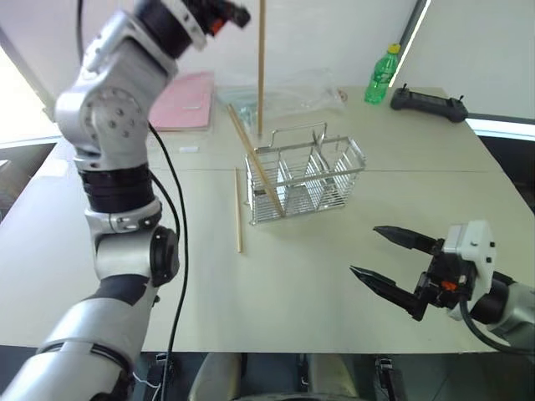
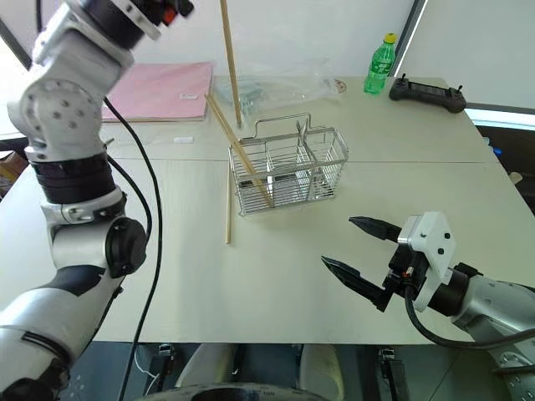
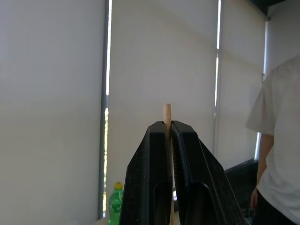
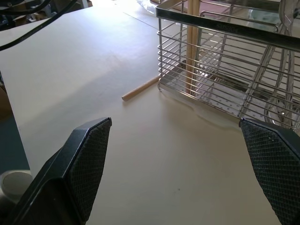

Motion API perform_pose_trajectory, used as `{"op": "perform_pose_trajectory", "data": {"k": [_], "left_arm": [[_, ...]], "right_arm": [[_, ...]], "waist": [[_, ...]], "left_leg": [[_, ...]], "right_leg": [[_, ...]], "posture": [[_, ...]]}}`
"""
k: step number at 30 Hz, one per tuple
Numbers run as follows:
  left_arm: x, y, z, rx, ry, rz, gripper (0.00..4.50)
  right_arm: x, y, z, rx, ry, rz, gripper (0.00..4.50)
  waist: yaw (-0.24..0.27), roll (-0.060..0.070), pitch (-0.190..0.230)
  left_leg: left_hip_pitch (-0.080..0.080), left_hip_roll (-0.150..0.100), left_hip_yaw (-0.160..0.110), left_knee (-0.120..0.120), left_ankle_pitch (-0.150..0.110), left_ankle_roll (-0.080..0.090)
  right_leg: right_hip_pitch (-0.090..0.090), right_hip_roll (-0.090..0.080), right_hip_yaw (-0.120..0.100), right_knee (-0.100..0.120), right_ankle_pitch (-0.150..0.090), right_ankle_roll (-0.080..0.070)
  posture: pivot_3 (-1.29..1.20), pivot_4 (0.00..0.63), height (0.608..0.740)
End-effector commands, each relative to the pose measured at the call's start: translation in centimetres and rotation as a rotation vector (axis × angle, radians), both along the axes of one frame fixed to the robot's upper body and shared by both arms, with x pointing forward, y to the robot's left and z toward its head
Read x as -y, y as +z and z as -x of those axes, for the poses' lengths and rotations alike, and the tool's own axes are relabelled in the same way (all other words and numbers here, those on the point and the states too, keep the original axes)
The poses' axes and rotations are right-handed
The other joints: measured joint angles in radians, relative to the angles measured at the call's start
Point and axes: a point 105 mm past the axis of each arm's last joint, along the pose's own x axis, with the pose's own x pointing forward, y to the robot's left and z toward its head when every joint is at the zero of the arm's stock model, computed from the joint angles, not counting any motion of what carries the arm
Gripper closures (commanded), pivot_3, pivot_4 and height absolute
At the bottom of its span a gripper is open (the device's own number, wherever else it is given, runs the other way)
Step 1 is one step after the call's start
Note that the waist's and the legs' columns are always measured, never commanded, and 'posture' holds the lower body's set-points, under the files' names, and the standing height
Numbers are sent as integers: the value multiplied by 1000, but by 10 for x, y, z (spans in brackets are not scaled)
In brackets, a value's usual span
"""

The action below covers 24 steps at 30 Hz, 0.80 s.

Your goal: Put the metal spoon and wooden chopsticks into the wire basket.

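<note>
Currently the wire basket [image 1: 305, 180] stands near mid-bench with two chopsticks [image 1: 255, 163] already leaning in its left compartment, top ends tilted toward 11 o'clock. A third chopstick [image 1: 261, 67] hangs upright, clenched in the left tool [image 3: 168, 136], its lower tip just behind the basket at about 11 o'clock of it, not yet over a compartment. A fourth chopstick [image 1: 238, 209] lies flat on the bench [image 1: 334, 284] just beside the basket's left end, at 9 o'clock. The metal spoon: a shiny rounded shape shows behind the wires in the right wrist view, but I cannot tell whether that is the spoon. Judgement: task partly done; two sticks in, one in transit, one left to pick, spoon status unresolved. The right tool [image 1: 393, 263] hovers released, jaws spread wide, at 4 o'clock of the basket and well apart from it, holding nothing. Open bench lies in front and to the right of the basket. At 12 o'clock lies a clear plastic bag [image 1: 292, 92] and at 10 o'clock a pink folder [image 1: 188, 100]; a green bottle [image 1: 380, 75] and a black controller [image 1: 426, 102] sit toward 1 o'clock near the far edge. The upright loop handle is the one obstruction over the basket for a lowering stick.
</note>
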Motion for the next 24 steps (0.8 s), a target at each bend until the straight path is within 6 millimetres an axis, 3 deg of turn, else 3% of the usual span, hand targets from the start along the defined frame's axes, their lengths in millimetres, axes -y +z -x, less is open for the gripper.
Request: {"op": "perform_pose_trajectory", "data": {"k": [1,12,15,22,24], "left_arm": [[7,-5,8,39,-3,-22,4408],[8,-55,-9,-132,12,15,4408],[8,-58,-10,-160,11,35,3564],[3,-51,-6,-164,3,50,49],[1,-43,-4,-148,2,51,49]], "right_arm": [[-3,13,2,71,-2,-3,0],[-5,13,-5,99,-16,-17,0],[-5,12,-7,102,-12,-16,0],[-4,10,-8,98,4,-6,0],[-4,9,-7,95,10,-3,0]], "waist": [[0,0,0],[1,0,0],[1,0,0],[1,0,0],[0,0,0]], "left_leg": [[0,0,0,0,0,0],[0,0,0,1,0,0],[-1,0,0,1,0,0],[-1,0,0,0,0,1],[0,0,0,0,0,1]], "right_leg": [[0,0,0,0,0,0],[0,0,0,-1,0,-1],[0,0,0,-1,0,-1],[0,0,0,-1,0,-1],[0,0,0,-1,0,-1]], "posture": [[0,150,709],[0,150,709],[0,150,709],[0,150,709],[0,150,709]]}}
